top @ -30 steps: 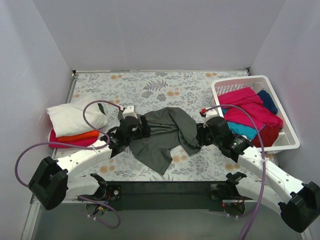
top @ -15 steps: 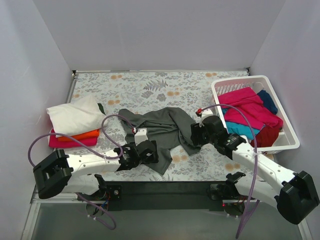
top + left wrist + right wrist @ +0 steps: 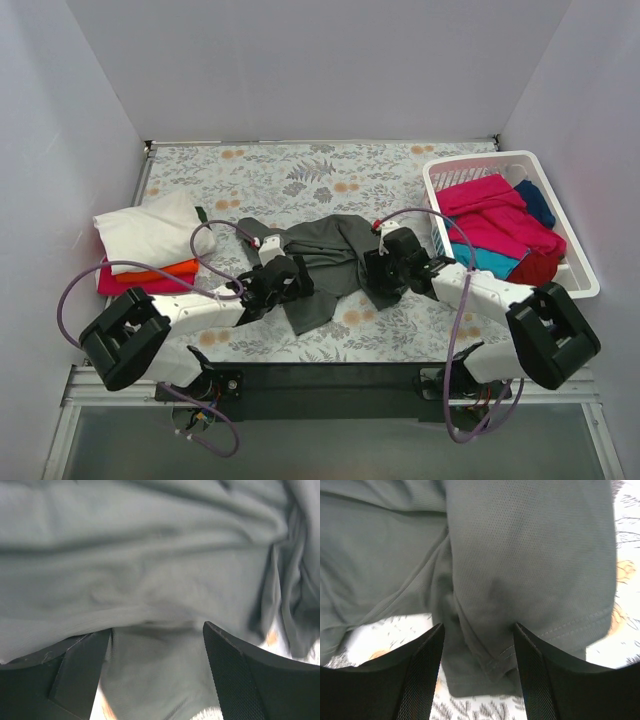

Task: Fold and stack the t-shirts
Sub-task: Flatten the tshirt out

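Observation:
A dark grey t-shirt lies crumpled in the middle of the floral table. It fills the left wrist view and the right wrist view. My left gripper is open at the shirt's left lower edge, jaws wide with cloth between them. My right gripper is open over the shirt's right hem, jaws on either side of a fold. A folded stack of white, orange and magenta pink t-shirts sits at the left.
A white slatted basket at the right holds magenta pink, teal, navy blue and maroon t-shirts. Grey walls close in the table on three sides.
My left gripper came down onto the shirt's left lower part. My right gripper shifted left and forward over the right hem. The shirt's lower flap has bunched inward.

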### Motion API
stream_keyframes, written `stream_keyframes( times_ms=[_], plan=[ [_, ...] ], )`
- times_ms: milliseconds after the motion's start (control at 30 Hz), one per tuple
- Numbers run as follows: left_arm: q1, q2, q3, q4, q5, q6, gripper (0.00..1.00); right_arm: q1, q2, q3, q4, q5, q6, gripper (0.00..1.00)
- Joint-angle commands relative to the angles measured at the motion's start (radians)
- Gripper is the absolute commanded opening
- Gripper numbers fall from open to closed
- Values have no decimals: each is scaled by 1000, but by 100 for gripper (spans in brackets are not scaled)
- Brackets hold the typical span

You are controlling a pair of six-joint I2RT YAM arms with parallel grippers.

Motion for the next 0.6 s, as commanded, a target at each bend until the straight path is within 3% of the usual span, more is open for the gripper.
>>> stream_keyframes(
  times_ms=[0, 133, 233, 433, 567],
  plan=[
    [76, 71, -20, -38, 53, 105, 71, 4, 87, 73, 56, 9, 13, 52],
    [219, 126, 19, 49, 119, 197, 72, -34, 236, 165, 55, 23, 7, 52],
    [277, 165, 88, 23, 98, 243, 72, -65, 311, 231, 53, 30, -2, 52],
    [278, 133, 171, -33, 80, 278, 72, -90, 356, 332, 46, 17, -26, 52],
    [215, -27, 96, -76, 25, 220, 77, -90, 293, 346, 46, 15, -37, 52]
  ],
)
